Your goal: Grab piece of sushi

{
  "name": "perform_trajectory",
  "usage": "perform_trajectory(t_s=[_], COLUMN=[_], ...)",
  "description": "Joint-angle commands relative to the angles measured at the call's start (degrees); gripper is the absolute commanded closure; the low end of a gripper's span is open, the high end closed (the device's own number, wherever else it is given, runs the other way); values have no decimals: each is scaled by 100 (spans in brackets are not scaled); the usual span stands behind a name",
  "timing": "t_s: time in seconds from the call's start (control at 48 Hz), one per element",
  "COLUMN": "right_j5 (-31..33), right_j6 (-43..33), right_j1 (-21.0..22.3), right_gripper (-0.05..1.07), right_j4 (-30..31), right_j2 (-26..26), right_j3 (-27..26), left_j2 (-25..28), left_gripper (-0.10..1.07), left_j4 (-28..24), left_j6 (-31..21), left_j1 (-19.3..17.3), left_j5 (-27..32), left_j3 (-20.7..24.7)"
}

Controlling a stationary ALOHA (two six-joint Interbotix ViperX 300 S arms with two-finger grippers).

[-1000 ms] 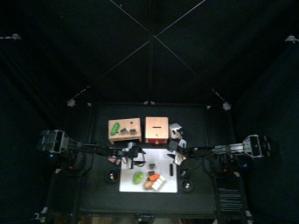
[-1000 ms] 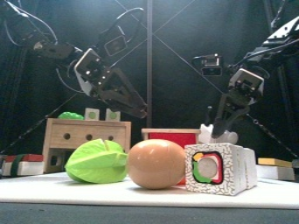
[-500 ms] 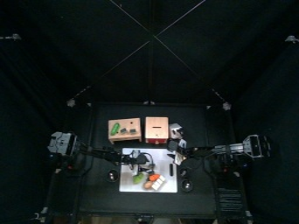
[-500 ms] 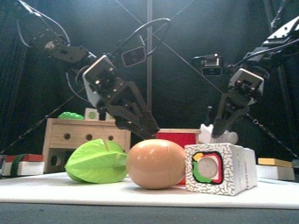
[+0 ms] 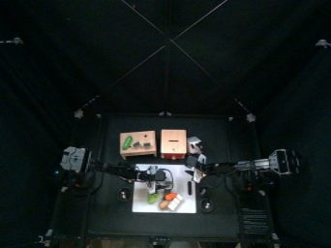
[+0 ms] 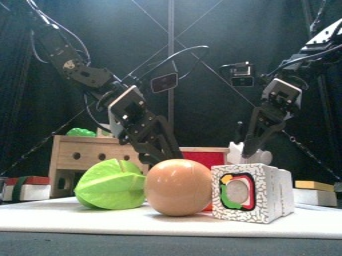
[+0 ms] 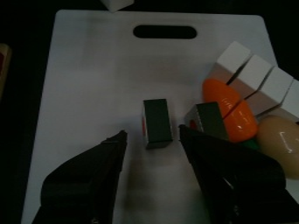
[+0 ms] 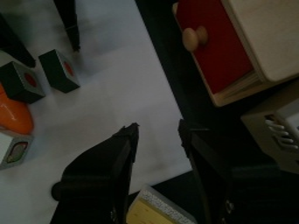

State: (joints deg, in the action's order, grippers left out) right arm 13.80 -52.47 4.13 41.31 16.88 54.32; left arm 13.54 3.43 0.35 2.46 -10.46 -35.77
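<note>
Two dark-sided sushi pieces [image 7: 156,122] [image 7: 208,119] stand side by side on a white cutting board [image 7: 105,70]. My left gripper [image 7: 158,150] is open just above the board, its jaws either side of the nearer piece without touching it. In the front view a sushi piece [image 6: 251,193] stands at the right, with the left gripper [image 6: 167,150] behind the food. The right wrist view shows both pieces [image 8: 59,70] [image 8: 21,77]. My right gripper [image 8: 158,149] is open and empty over the board's edge, hanging at the right [image 6: 254,140].
An orange carrot [image 6: 181,187] and a green fruit [image 6: 110,186] lie beside the sushi. White blocks [image 7: 257,74] sit by the orange piece. A wooden box [image 5: 137,142] and a red box [image 5: 172,143] stand behind the board; the red box [image 8: 222,35] is close to the right gripper.
My left arm has swung in from the left and dropped lower over the cutting board, toward the sushi. The right arm has not moved.
</note>
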Motion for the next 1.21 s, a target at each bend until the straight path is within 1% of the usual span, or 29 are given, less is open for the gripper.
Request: perform_trajectory(t_s=[0.0,0.229,0.312,0.375,0.521,0.604,0.875,1.188], right_j5=[-26,-26,-26,-26,-26,-26,-26,-26], right_j6=[-9,0,0,0,0,0,0,-9], right_j1=[18,18,18,18,18,18,18,18], right_gripper=[23,23,23,23,23,23,23,23], right_j4=[0,0,0,0,0,0,0,-9], right_j2=[62,62,62,62,62,62,62,62], right_j3=[-105,-105,-105,-105,-97,-97,-97,-114], left_j2=[26,79,79,79,70,18,-316,-369], left_gripper=[10,11,14,19,37,45,45,45], left_j4=[9,9,9,9,0,9,0,0], left_j6=[9,9,9,9,9,18,18,9], left_j1=[-9,-9,-9,-18,-9,-9,-9,-9], left_j5=[-9,62,114,141,149,158,290,413], left_j3=[202,255,255,255,255,255,246,264])
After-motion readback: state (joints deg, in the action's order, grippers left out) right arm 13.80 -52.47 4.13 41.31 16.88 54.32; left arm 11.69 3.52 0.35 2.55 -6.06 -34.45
